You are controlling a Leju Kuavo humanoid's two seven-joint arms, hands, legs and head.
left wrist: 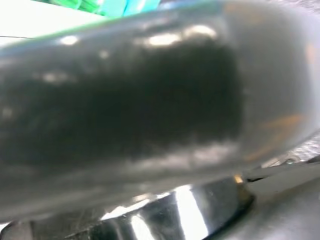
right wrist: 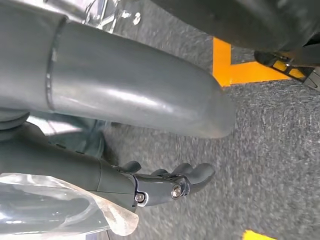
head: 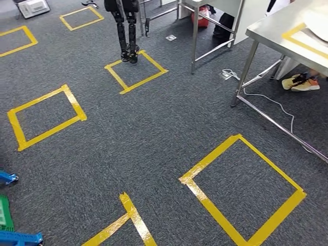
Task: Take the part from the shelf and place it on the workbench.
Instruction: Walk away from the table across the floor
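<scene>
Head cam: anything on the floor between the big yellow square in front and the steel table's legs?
Mostly bare carpet between yellow square and steel table; a white cable trails there.

I see a blurry dark shape [left wrist: 120, 115] right up close in my left wrist view, can't tell what it is, steel workbench [head: 270, 36] cut off at the edge, another robot's legs [head: 127, 31] cut off at the top
</scene>
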